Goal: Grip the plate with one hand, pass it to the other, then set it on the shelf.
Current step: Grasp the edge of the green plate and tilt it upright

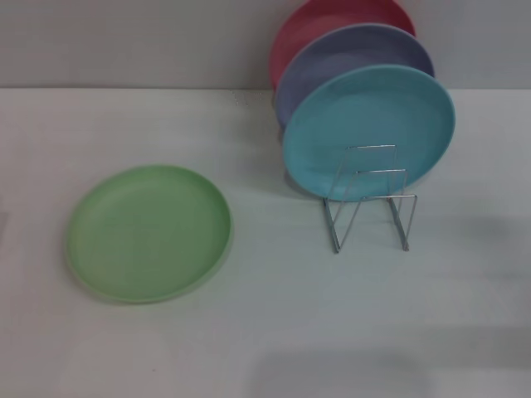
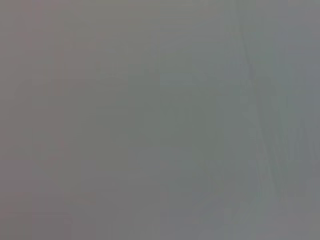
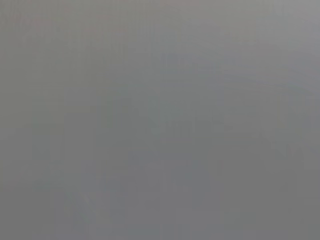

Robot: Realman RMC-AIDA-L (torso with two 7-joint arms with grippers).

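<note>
— Where is the plate right now?

— The green plate (image 1: 148,233) lies flat on the tabletop (image 1: 274,332), nearest me and off to my left, untouched. Neither of my arms shows from the head, and both wrist views give only flat grey, so my jaws are out of sight; I cannot tell whether they are open or closed.

— How would you do the pickup well?

— I judge the grip has not begun. A shallow plate lying flat offers only its rim, so I'd come in low at the edge and pinch the lip firmly, leaving the opposite rim free for my other jaws to take.

— And farther back?

— The wire rack (image 1: 370,199) stands to my right, well apart from the green plate. A turquoise plate (image 1: 367,131) leans upright in it, a lavender plate (image 1: 353,68) behind that, a pink plate (image 1: 336,29) at the rear. The empty front loops look like the only free slot, just before the turquoise plate, which I might knock.
</note>
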